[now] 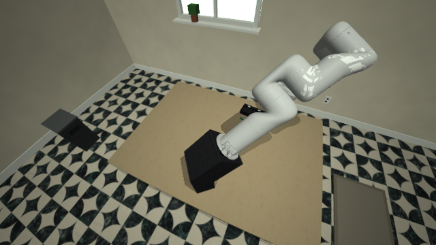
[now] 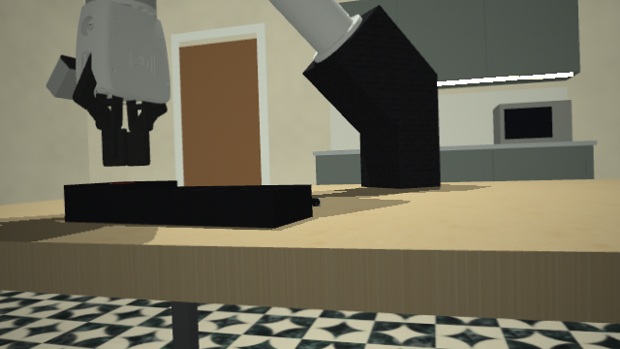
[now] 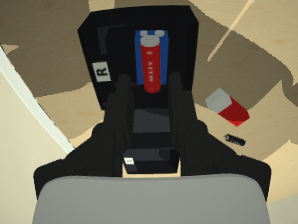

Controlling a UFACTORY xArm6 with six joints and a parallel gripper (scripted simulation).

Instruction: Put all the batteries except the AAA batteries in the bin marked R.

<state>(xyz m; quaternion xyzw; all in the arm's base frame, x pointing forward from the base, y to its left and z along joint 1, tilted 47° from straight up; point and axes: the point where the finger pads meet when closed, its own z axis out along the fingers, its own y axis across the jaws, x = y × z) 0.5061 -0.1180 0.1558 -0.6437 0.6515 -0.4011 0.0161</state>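
Observation:
The black bin marked R (image 3: pixel 188 43) (image 2: pixel 194 206) (image 1: pixel 248 109) stands on the table. A red battery (image 3: pixel 152 64) (image 2: pixel 123 183) lies inside it, on top of a blue battery (image 3: pixel 139 63). My gripper (image 3: pixel 150 88) (image 2: pixel 126 157) hangs straight above the bin, a little over its rim. Its fingers stand slightly apart and nothing is between them. A small black battery (image 3: pixel 234 140) (image 2: pixel 316 202) lies on the table just off the bin's corner.
A red and white block (image 3: pixel 228 107) lies on the table right of the bin. A small green thing (image 1: pixel 241 118) shows beside the arm. The arm's black base block (image 1: pixel 211 160) (image 2: pixel 397 121) stands mid-table behind the bin.

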